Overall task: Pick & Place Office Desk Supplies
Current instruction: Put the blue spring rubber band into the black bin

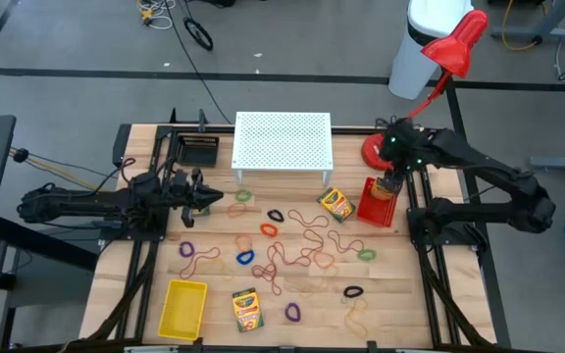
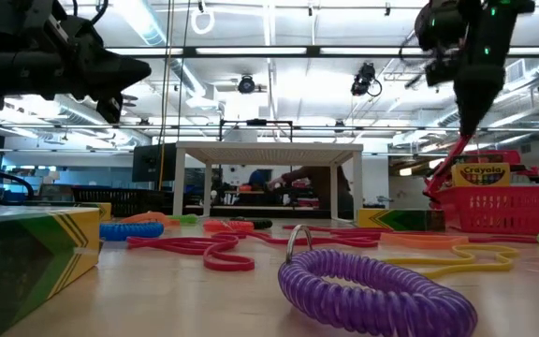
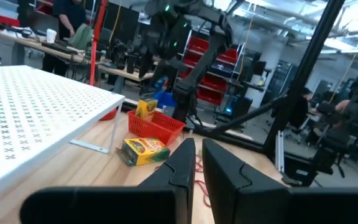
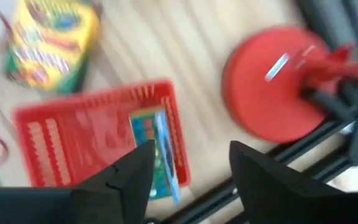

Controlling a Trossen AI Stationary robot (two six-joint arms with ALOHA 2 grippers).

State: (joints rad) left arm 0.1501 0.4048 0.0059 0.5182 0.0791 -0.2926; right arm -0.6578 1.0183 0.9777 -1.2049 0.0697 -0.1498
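My right gripper is open and hovers just above the red basket, fingers pointing down. A crayon box stands on end inside that basket. A second crayon box lies on the table beside the basket, and a third lies near the table's near edge. Coloured elastic loops and reddish rubber bands are strewn over the table's middle; a purple loop lies close to the low camera. My left gripper is shut and held above the table's left side.
The white perforated stand sits at the far middle of the table. The red lamp's base stands right behind the red basket, its head leaning out past the far edge. A yellow bin sits at the near left.
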